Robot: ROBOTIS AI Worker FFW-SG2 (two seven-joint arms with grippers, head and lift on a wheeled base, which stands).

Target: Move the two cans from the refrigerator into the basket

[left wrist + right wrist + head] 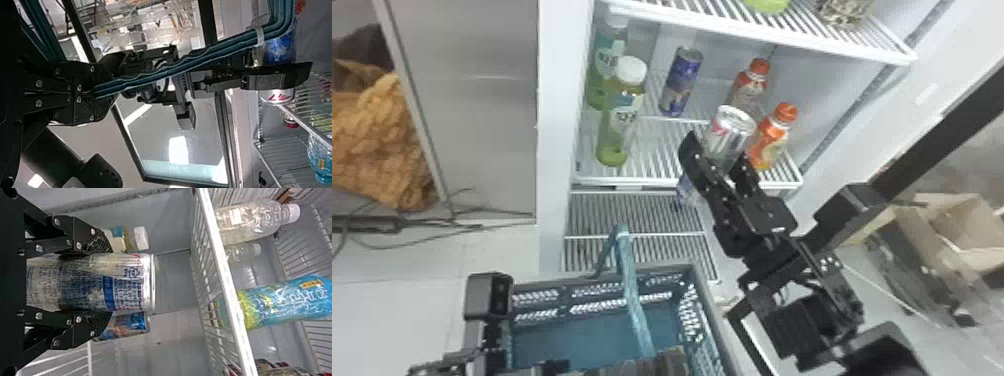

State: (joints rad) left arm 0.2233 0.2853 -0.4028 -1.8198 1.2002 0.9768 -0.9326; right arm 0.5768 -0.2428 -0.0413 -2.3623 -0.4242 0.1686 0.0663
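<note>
Right gripper: jaws clamped on silver can | left gripper: jaws clamped on handle | step: extraction | next: clear shelf, lower into basket

Left gripper closed on basket handle. Pale tie round handle. Farther off, right gripper across blue-silver can. Wire shelf beyond, blue container near it.

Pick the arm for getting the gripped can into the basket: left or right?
Right, I'd say. The right tool has the can clamped between its fingers at the refrigerator shelf. The left tool is shut on the handle of the basket, so it would likely have to let go first.
</note>
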